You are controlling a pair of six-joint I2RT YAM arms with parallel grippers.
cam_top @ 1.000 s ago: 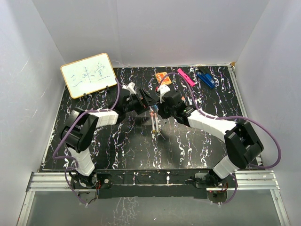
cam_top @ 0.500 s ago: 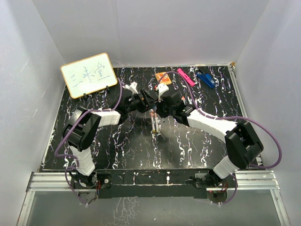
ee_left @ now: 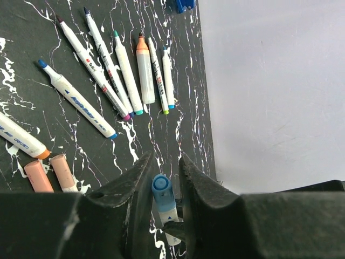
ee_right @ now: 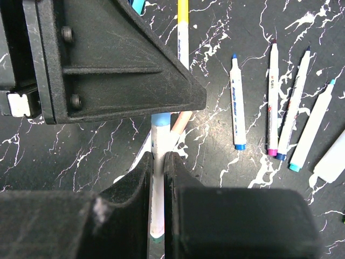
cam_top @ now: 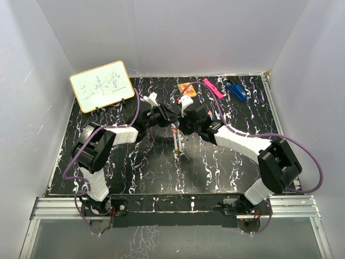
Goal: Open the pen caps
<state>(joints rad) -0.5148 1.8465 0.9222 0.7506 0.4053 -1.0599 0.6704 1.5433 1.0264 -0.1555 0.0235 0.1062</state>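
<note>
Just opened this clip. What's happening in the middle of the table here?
The right gripper is shut on the white barrel of a pen. The left gripper has its jaws on either side of that pen's blue cap, which is not yet off; whether they are pinching it isn't clear. Several other pens lie uncapped on the table.

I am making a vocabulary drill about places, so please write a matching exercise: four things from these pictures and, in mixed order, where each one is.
Things:
1. whiteboard
2. blue clip
3. blue-capped pen
4. orange card

Places:
A. held by right gripper
B. far left corner
C. just left of the pink clip
D. just right of the pink clip

Pairs: 1-B, 2-D, 3-A, 4-C
</note>
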